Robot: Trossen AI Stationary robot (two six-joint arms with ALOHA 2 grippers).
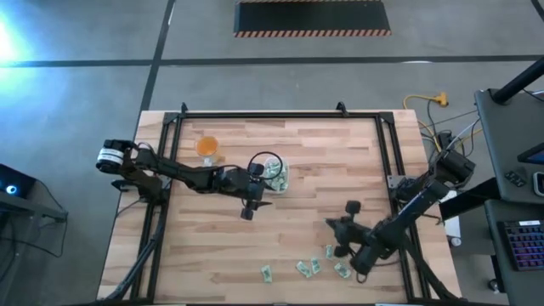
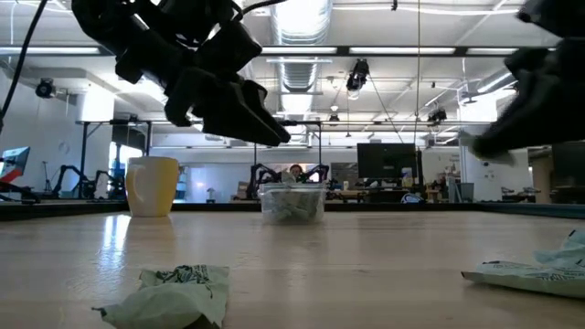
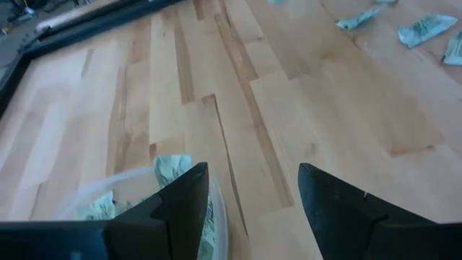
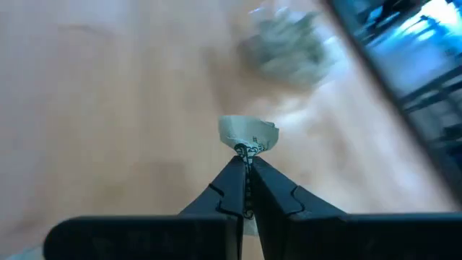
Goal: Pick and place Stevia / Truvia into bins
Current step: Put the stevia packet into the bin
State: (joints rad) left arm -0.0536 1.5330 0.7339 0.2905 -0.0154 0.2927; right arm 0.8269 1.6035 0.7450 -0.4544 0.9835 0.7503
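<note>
Pinching a small pale green and white paper sachet (image 4: pixel 249 135) at one end, the right gripper (image 4: pixel 247 160) is held with its two dark fingers pressed together on the paper, low over the near right part of the light wooden table (image 1: pixel 323 200), presumably so the sachet can be carried to the small clear plastic container (image 1: pixel 277 176). The sachet is crumpled, so its long axis cannot be read surely; it appears to stick out forward past the fingertips. The loose sachets (image 1: pixel 308 268) are left scattered along the near edge, just beside the right gripper. The left gripper (image 3: pixel 253 189) is held spread and empty at the container, which is stocked with several sachets, beside a small orange cup (image 1: pixel 207 147).
</note>
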